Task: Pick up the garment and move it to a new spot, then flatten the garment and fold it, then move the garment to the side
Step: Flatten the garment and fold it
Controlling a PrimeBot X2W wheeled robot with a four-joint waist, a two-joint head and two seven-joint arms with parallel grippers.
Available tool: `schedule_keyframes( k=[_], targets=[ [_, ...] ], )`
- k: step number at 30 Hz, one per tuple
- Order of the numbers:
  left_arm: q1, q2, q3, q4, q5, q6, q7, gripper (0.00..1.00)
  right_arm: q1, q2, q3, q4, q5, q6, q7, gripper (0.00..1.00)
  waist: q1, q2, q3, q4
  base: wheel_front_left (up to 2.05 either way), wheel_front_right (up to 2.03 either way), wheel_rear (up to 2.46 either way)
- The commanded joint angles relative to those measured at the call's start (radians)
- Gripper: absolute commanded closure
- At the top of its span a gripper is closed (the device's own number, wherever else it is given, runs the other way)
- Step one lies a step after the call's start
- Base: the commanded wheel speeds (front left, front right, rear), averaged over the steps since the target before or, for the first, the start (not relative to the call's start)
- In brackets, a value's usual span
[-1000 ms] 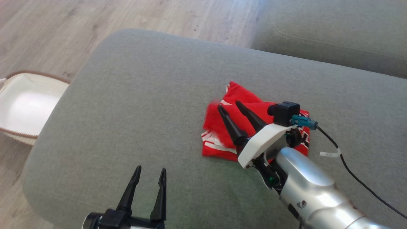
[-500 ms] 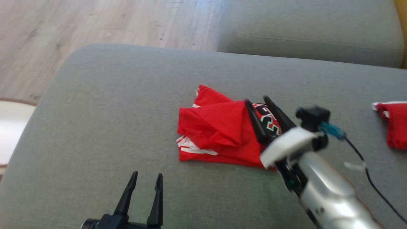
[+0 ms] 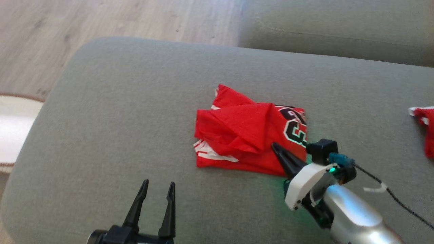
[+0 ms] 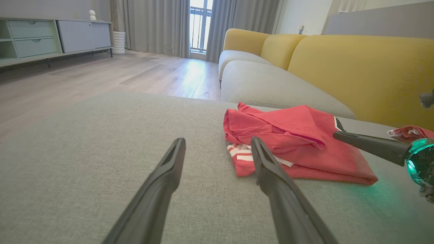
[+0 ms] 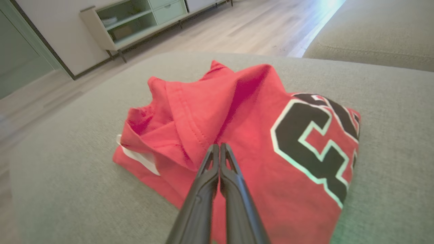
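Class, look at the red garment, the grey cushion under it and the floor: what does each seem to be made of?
Garment: thin matte knit fabric, likely jersey; it creases softly, with stitched hems and a printed number.
Cushion: woven upholstery cloth, matte; fine flecked weave.
Floor: wood or wood-look planks, slight sheen; grain lines.

The head camera looks down from high above onto the grey cushion (image 3: 135, 101), with the left pincer (image 3: 156, 184) at its bottom edge and the right pincer (image 3: 275, 146) at its lower right. The left wrist camera sits low, just over the cushion. It faces along its own pincer into the room, and the red garment (image 4: 298, 142) lies ahead and to the right of that pincer. The right wrist camera is the nearest, looking along its own pincer onto the garment just beyond the tips. All three views share the garment and the cushion around it.
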Motion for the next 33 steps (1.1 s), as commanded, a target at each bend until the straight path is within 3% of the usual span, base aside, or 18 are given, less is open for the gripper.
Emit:
schedule_keyframes(
  k=[1, 10, 19, 24, 33],
  targets=[
    [-0.052, -0.015, 0.02, -0.026, 0.008, -0.003, -0.01, 0.0, -0.05, -0.012, 0.012, -0.011, 0.001, -0.001, 0.006, 1.0, 0.0, 0.0, 0.013, 0.024, 0.0, 0.0, 0.0],
    [-0.065, -0.025, 0.006, -0.013, -0.01, -0.002, -0.01, 0.0, -0.124, -0.031, 0.079, 0.074, 0.081, -0.001, 0.061, 1.0, 0.0, 0.0, 0.041, 0.132, 0.0, 0.0, 0.0],
    [-0.077, -0.029, -0.011, -0.015, -0.022, -0.003, -0.01, 0.0, -0.3, -0.029, 0.075, 0.114, 0.118, -0.001, -0.041, 1.0, 0.0, 0.0, 0.081, 0.199, 0.0, 0.0, 0.0],
    [-0.085, -0.03, -0.006, -0.017, -0.026, 0.004, -0.01, 0.0, -0.339, -0.029, 0.042, 0.111, 0.13, -0.001, -0.088, 1.0, 0.0, 0.0, 0.089, 0.186, 0.0, 0.0, 0.0],
    [-0.09, -0.031, 0.007, -0.015, -0.016, 0.004, -0.01, 0.0, -0.246, -0.08, 0.057, 0.085, 0.13, -0.001, -0.092, 1.0, 0.0, 0.0, 0.08, 0.122, 0.0, 0.0, 0.0]
  ],
)
